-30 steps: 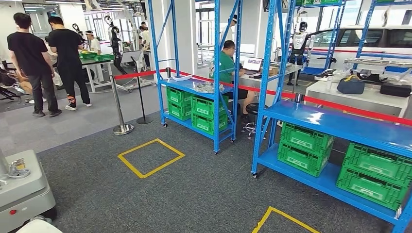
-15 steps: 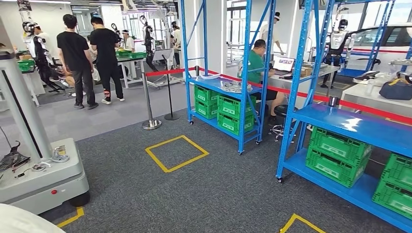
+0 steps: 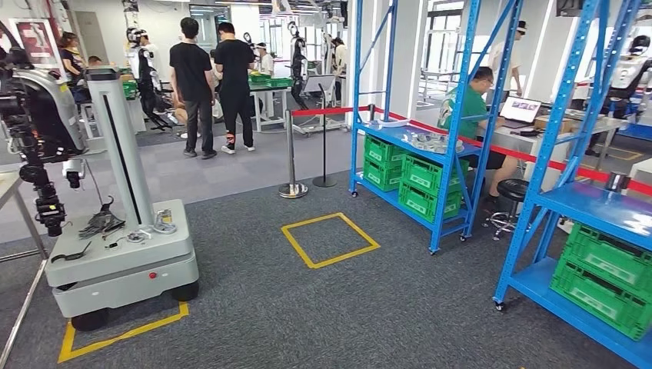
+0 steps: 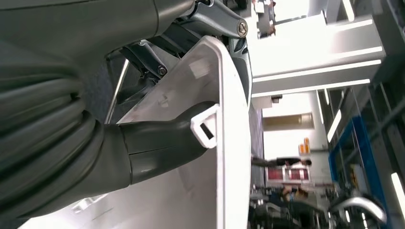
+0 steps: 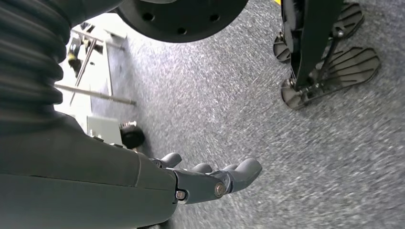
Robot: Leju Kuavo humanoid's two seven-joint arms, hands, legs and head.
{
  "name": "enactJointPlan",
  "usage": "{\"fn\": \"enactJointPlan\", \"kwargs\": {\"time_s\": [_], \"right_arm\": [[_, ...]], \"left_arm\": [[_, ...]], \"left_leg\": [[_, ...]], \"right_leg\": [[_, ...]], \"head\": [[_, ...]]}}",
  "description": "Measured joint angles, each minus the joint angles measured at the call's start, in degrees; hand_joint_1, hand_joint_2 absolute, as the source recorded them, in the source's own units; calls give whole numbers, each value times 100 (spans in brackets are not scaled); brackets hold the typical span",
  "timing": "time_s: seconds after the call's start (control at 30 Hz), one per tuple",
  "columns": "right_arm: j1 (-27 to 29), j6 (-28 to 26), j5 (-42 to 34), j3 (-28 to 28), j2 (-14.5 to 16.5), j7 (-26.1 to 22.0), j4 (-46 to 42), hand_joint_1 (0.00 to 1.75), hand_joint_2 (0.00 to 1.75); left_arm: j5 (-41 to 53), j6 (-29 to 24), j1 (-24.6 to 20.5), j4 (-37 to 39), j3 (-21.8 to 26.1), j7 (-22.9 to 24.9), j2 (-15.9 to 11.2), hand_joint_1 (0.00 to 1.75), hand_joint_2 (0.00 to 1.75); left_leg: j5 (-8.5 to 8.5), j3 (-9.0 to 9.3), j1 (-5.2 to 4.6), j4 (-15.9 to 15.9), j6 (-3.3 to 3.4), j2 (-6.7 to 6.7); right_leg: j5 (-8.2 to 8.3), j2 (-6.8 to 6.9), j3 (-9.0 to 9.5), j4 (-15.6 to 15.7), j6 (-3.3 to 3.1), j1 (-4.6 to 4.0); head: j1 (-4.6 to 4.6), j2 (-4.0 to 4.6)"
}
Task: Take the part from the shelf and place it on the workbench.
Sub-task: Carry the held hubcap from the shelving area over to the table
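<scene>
The left robot hand [image 4: 157, 148] grips the white part [image 4: 210, 191], thumb pressed across its flat face, long edge running past the fingers. The right robot hand [image 5: 210, 181] hangs empty, fingers loosely spread above the carpet [image 5: 286, 143]. The worktop cannot be identified.

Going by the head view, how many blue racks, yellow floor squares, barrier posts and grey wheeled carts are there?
Blue racks: 2
Yellow floor squares: 2
Barrier posts: 3
Grey wheeled cart: 1
Total: 8
</scene>
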State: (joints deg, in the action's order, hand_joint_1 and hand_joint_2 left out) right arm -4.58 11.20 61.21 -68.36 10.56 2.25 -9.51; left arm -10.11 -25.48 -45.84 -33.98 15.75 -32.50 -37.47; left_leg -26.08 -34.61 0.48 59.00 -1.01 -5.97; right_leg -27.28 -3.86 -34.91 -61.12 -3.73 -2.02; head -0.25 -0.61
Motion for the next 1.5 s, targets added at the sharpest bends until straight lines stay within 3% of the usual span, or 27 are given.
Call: {"fn": "enactJointPlan", "kwargs": {"time_s": [0.03,0.1,0.13,0.2,0.27,0.33,0.37,0.4,0.47,0.53,0.6,0.63,0.7,0.77,0.83,0.87,0.9,1.0,1.07,1.17,1.3,1.5], "right_arm": [[-5,1,0,0,-2,11,0,0,175],[-21,4,2,1,6,21,0,0,175],[-27,6,3,0,15,18,0,0,175],[-17,13,2,-2,32,-38,0,0,175],[2,36,1,-3,34,-132,0,0,175],[6,60,1,-3,38,-215,0,0,175],[6,63,1,-3,42,-241,0,0,175],[6,62,1,-3,45,-256,0,0,175],[0,51,1,-3,43,-262,-1,0,175],[-8,44,1,-3,35,-262,-1,0,175],[-24,42,3,-3,48,-255,-1,0,175],[-34,39,5,-3,57,-242,0,0,175],[-41,29,7,-3,75,-199,0,0,175],[-28,29,3,-4,87,-160,0,0,175],[-7,50,-5,-11,91,-150,1,0,175],[1,65,-10,-16,91,-152,1,0,175],[4,75,-14,-20,91,-151,2,0,175],[2,86,-15,-25,90,-143,1,0,175],[-2,98,1,-25,93,-150,2,0,175],[-1,109,68,-25,107,-168,2,0,175],[16,106,152,-21,131,-169,2,0,175],[25,169,187,-9,180,-168,2,0,175]], "left_arm": [[-23,48,6,81,40,-26,-6,175,175],[-110,185,90,168,119,-111,-67,175,175],[-159,234,165,178,160,-165,-113,175,175],[-226,220,268,174,276,-290,-173,175,175],[-227,26,357,161,389,-420,-145,175,175],[-150,-309,476,129,447,-555,-88,175,175],[-97,-483,532,94,460,-616,-63,175,175],[-41,-649,577,41,474,-670,-41,175,175],[51,-900,664,-124,506,-732,18,175,175],[115,-1080,797,-371,564,-757,99,175,175],[137,-1172,959,-664,651,-765,146,175,175],[137,-1192,1043,-817,706,-766,152,175,175],[130,-1202,1210,-1142,855,-765,159,175,175],[114,-1188,1438,-1520,1029,-766,225,175,175],[26,-1111,1710,-1921,1203,-766,362,175,175],[-39,-1058,1841,-2119,1296,-766,445,175,175],[-102,-1008,1960,-2316,1388,-766,521,175,175],[-146,-996,2248,-2898,1679,-765,736,175,175],[-105,-1055,2394,-3268,1871,-765,858,175,175],[-94,-1100,2565,-3673,2189,-765,915,175,175],[-302,-982,2770,-3882,2698,-763,720,175,175],[-616,-806,3290,-4073,3329,-763,541,175,175]], "left_leg": [[7,-9,17,-11,-21,-68],[37,-17,40,-69,-89,-208],[37,-24,42,-74,-113,-190],[-106,-142,20,163,-162,84],[-407,-449,43,781,-229,425],[-549,-707,113,1262,-318,537],[-483,-706,152,1250,-361,568],[-327,-589,190,1024,-407,610],[-18,-208,225,328,-486,797],[71,-21,203,0,-406,916],[48,-51,171,34,-241,834],[43,-66,171,45,-192,779],[43,-77,179,54,-123,689],[45,-84,157,52,-69,620],[41,-93,109,52,-29,549],[40,-96,88,52,-17,509],[39,-95,73,53,-13,464],[43,-85,58,54,-29,370],[35,-79,51,39,-35,343],[107,27,48,-164,-57,344],[448,483,39,-951,-109,358],[1113,1390,30,-2526,-147,357]], "right_leg": [[34,-60,72,157,-42,-12],[35,41,124,251,-64,-16],[65,105,171,334,-64,-3],[136,247,290,524,-62,37],[145,389,354,596,-58,66],[101,535,357,568,-27,87],[68,608,355,535,-1,100],[26,682,353,488,33,118],[-87,817,343,359,125,148],[-205,925,342,249,217,151],[-264,1025,369,212,279,144],[-286,1011,381,191,312,154],[-470,765,292,-53,365,185],[-841,476,-33,-738,371,194],[-1082,410,-404,-1427,330,173],[-1041,401,-471,-1505,298,157],[-895,389,-425,-1348,257,138],[-304,303,81,-179,142,65],[-170,284,232,185,151,39],[-78,308,320,368,164,38],[242,301,713,1072,112,50],[864,304,1537,2523,79,62]], "head": [[-2,0],[-1,0],[2,0],[0,0],[-4,0],[-4,0],[-3,0],[-3,0],[-5,0],[-8,0],[-8,0],[-6,0],[0,0],[5,-1],[6,-1],[5,0],[5,0],[2,0],[-3,0],[-5,0],[-6,0],[-6,0]]}}
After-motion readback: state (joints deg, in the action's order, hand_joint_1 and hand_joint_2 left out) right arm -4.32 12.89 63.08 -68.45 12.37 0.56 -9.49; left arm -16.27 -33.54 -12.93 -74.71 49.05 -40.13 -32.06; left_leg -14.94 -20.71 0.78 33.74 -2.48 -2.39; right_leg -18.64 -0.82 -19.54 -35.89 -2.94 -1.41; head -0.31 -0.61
